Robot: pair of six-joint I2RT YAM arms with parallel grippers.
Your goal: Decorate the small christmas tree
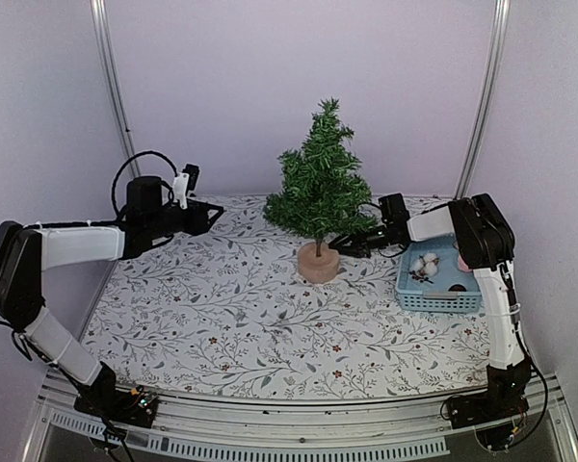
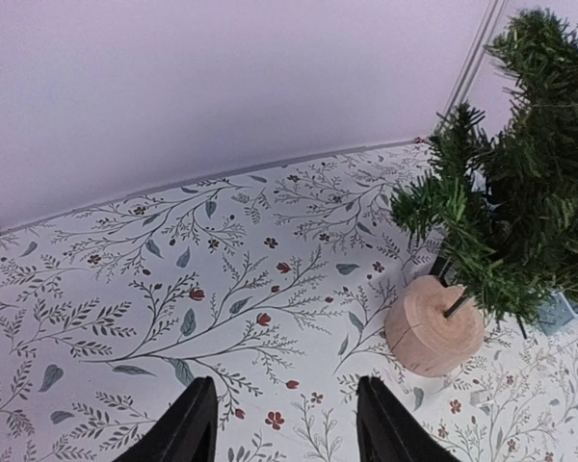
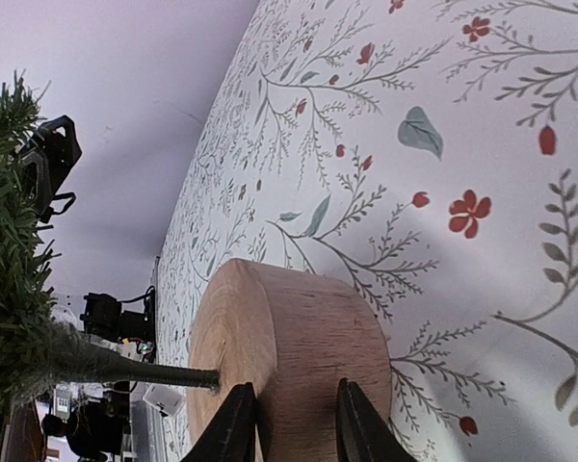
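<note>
Tan wood fills the right wrist view: the round base [image 3: 289, 337] of the small christmas tree [image 1: 318, 178] is seen just ahead of the right claw [image 3: 294, 428]. Tree is stood upright near the middle of the bench [image 1: 222, 318], toward the far side, trunk vertical, base flat.

Right claw is held low at the base's right flank, jaws partly apart. Nothing is seen clamped; whether the fingers touch the wood cannot be told.

Left claw [image 1: 210, 214] is held above the bench, well to the left of the tree, jaws about half open, nothing held.

Blue basket [image 1: 438, 300] of ornaments [image 1: 426, 262] is set on the right, beside the right arm. No ornament is seen on the branches, so decorating is judged not begun.

Tree lies just left of the right claw, much the nearer of the two. A steadying hold on the base is judged the step in hand, taken level from the right, across the upright axis.
</note>
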